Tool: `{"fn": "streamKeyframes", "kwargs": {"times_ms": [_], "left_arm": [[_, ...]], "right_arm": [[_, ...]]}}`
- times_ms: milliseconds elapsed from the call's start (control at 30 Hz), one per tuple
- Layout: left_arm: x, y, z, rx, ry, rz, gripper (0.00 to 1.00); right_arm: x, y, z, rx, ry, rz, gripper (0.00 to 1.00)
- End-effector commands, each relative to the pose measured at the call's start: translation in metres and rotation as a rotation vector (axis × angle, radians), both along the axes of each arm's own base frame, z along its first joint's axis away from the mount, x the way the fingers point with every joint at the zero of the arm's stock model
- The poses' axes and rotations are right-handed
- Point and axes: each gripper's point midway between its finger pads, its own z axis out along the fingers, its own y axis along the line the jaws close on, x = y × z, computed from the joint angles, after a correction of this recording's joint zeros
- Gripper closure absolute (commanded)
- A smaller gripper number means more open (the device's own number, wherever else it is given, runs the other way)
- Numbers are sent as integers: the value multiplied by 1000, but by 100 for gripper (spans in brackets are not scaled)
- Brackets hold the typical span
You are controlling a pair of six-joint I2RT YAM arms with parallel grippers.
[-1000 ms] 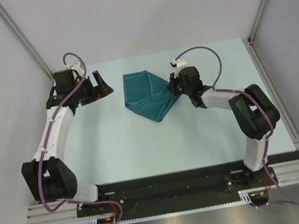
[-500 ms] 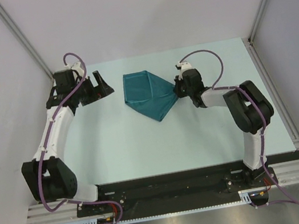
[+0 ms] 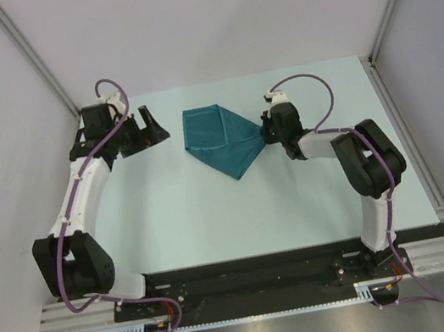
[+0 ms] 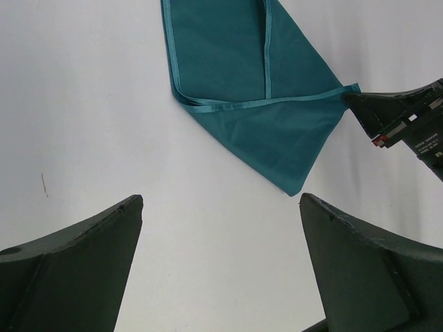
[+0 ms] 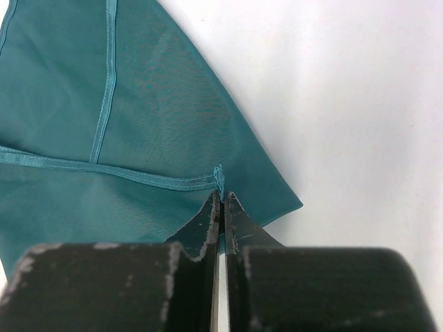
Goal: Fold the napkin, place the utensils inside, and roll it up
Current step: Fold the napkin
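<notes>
Napkin [image 3: 221, 138] flat on table [image 3: 196, 213], mid-depth, one flap lying over the rest. Fold step in hand. Right gripper [image 5: 221, 202] pinches the right corner, jaws closed on the hem. Next move, as I judge it: open and let go of that corner, leaving it at the right. Left gripper [image 3: 146, 126] spread wide and empty, near the napkin's left edge, not touching. No utensils in view. Nothing blocks the fold path.

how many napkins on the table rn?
1. The napkin lies far-centre on the table, partly folded, its right corner pinched by the right gripper, jaws shut. None seem hidden.
</notes>
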Motion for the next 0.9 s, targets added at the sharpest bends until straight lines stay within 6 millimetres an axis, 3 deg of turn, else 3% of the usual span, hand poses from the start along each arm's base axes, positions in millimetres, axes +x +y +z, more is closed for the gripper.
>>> {"fn": "streamKeyframes", "kwargs": {"times_ms": [0, 33, 133, 267, 400, 567, 867], "left_arm": [[4, -3, 7, -34, -24, -10, 0], [3, -4, 6, -38, -20, -12, 0], [3, -7, 6, -40, -20, -19, 0], [1, -14, 5, -29, -25, -38, 0], [-2, -26, 2, 6, -30, -63, 0], [-8, -52, -8, 54, -37, -129, 1], [-18, -86, -27, 103, -4, -183, 1]], "right_arm": [[8, -1, 7, 11, -26, -25, 85], [10, -1, 10, 14, -28, -23, 64], [8, 1, 22, 45, -34, -17, 45], [5, -1, 49, 111, -48, -9, 38], [-6, -6, 52, 217, 15, 23, 36], [-19, -26, 35, 401, 146, -28, 34], [-35, -1, 21, 684, 252, -5, 28]]}}
